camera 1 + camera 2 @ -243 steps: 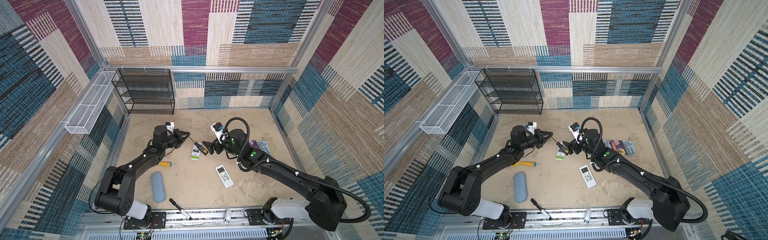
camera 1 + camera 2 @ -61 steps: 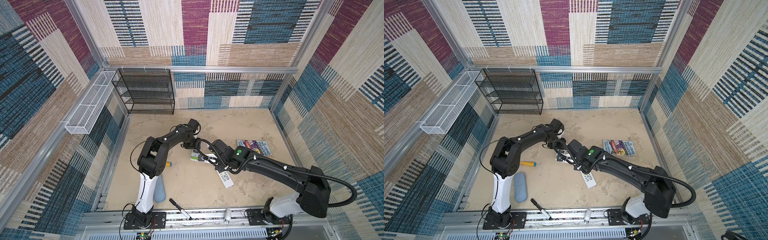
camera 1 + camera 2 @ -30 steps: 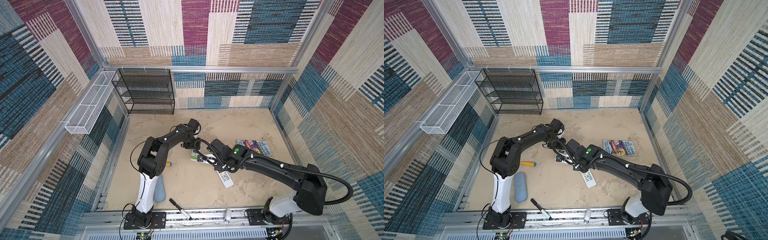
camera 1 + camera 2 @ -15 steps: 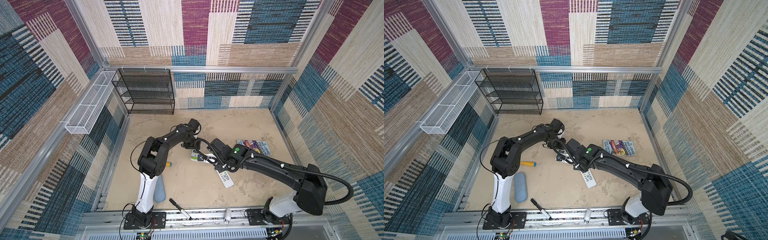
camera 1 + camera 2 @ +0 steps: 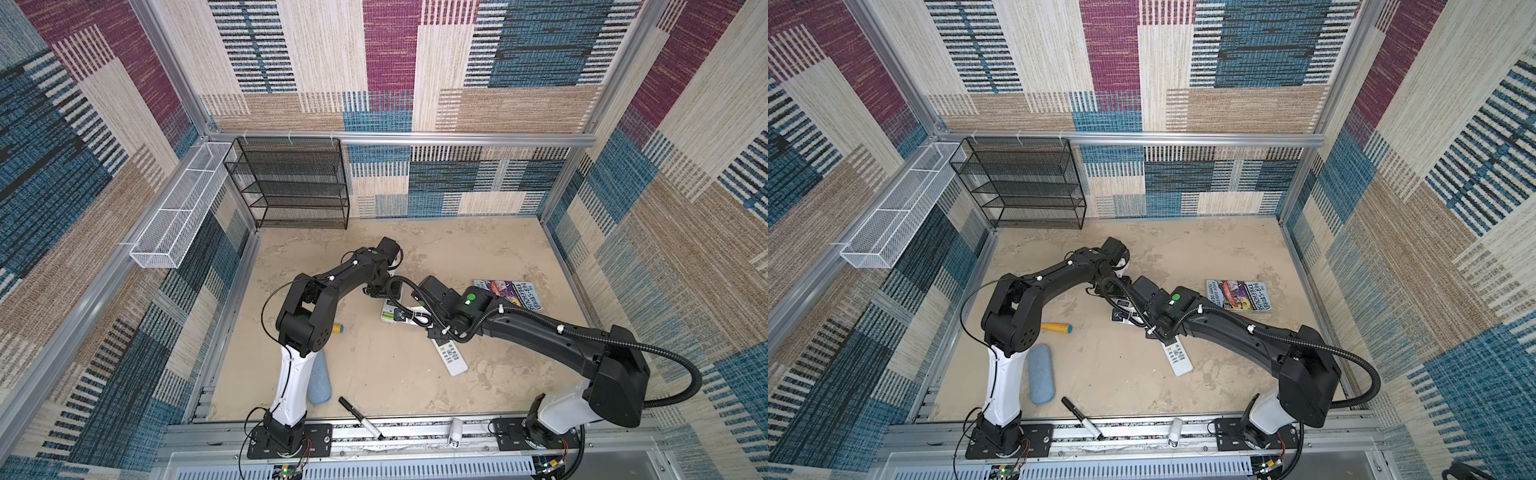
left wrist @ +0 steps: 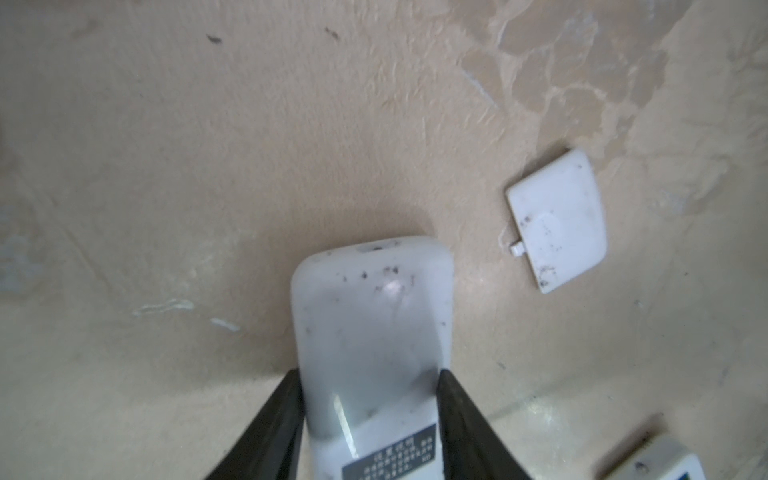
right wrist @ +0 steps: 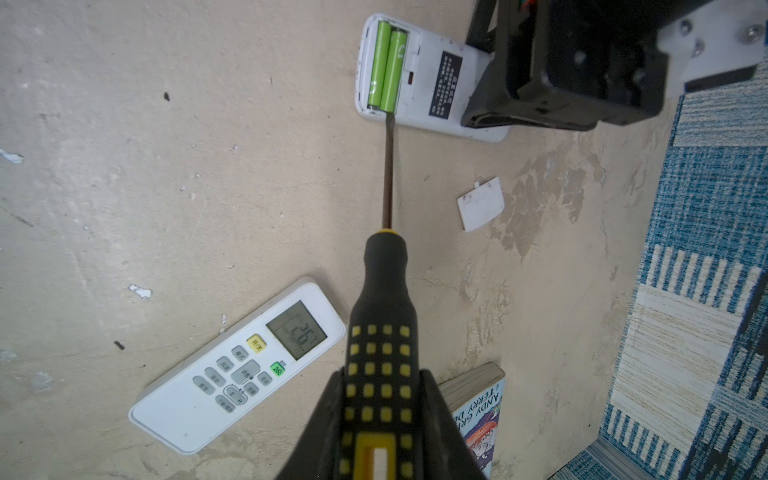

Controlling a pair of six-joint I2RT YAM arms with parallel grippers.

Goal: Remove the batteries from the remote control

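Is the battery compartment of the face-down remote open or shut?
Open: two green batteries lie exposed inside the remote, and its cover lies apart on the table.

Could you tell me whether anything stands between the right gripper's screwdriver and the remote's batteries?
Nothing visible does: the cover lies apart, the green batteries sit exposed, and the screwdriver tip reaches their compartment's end.

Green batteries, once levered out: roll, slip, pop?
Likely to roll: the lime green batteries are smooth slim cylinders, and the table looks flat. Probably slippery, given their glossy skin. Might pop free abruptly: the screwdriver tip sits at one end.
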